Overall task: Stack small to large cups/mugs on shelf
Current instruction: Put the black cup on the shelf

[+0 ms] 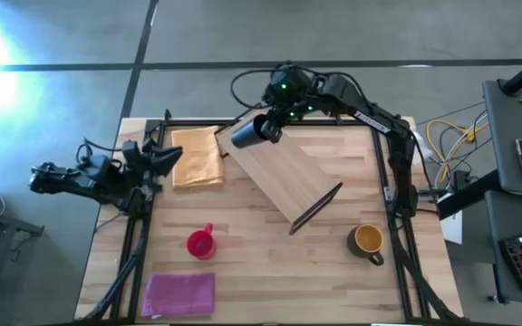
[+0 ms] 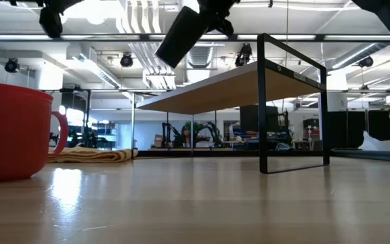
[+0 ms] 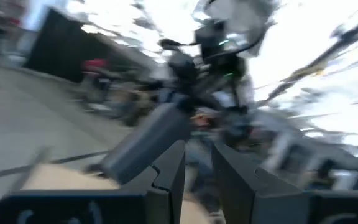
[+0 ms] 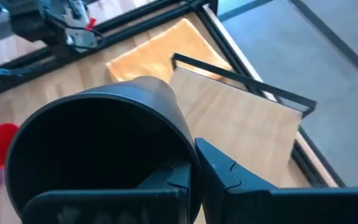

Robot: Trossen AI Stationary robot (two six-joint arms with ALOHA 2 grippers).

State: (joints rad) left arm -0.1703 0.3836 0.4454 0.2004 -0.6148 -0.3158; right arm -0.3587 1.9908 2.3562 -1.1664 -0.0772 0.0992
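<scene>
Above the shelf's [image 1: 288,172] far-left end, the right gripper [image 1: 270,122] pinches the tilted black cup [image 1: 247,132] in its jaws, airborne. Red mug [image 1: 201,242] and yellow mug [image 1: 368,240] stand apart on open near bench [image 1: 270,272]. Left gripper [image 1: 161,158] moves at the left edge, jaws slightly spread.

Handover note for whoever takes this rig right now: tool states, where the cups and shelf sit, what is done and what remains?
Right tool: shut on the black cup, held tilted in the air above the shelf's far end.
Left tool: moving at the table's left edge by the orange cloth, empty, fingers slightly apart.
Shelf: lies diagonally mid-table, nothing on it.
Red mug: on the table, near-left.
Yellow-lined mug: on the table, near-right.
Done: black cup picked up.
Left: set it on the shelf, then both mugs.
</scene>
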